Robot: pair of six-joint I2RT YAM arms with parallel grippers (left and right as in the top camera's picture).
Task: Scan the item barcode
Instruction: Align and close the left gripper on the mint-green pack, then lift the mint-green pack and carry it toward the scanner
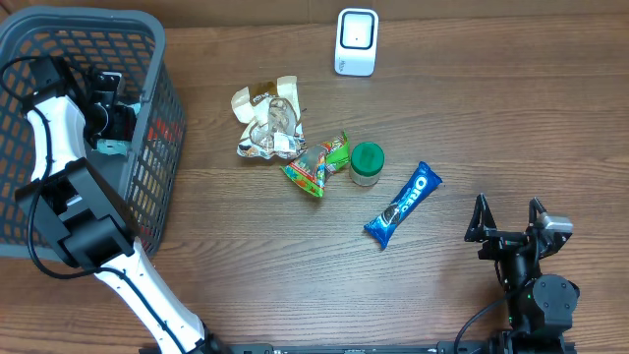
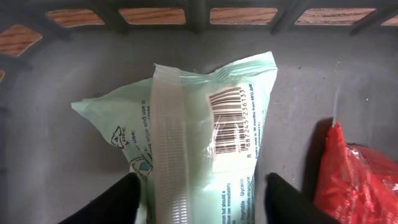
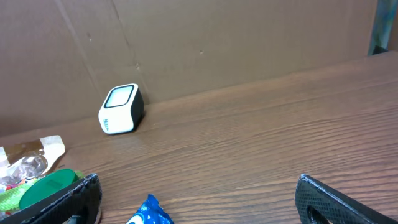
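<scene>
- Closest in, on the left wrist camera, my left gripper [image 2: 204, 182] is down inside the grey basket [image 1: 157, 59]. Its jaws are open astride the lower end of a pale green wipes packet [image 2: 205, 106], and I see no pinch yet.
- The packet lies flat on the basket floor, barcode [image 2: 230, 118] facing up, with a red pack [image 2: 357, 180] just beside it.
- My right gripper [image 1: 508, 211] sits wide open and empty at the table's near right.
- Mid-table I have a blue Oreo bar [image 1: 403, 205], a green-lidded jar [image 1: 367, 163] and crumpled wrappers [image 1: 268, 120].
- At the far edge stands the white scanner [image 1: 356, 41], well apart from the basket.
- My read is that this is the early part of the task. The grasp, the lift, the carry across and the scan itself are all left to do.
</scene>
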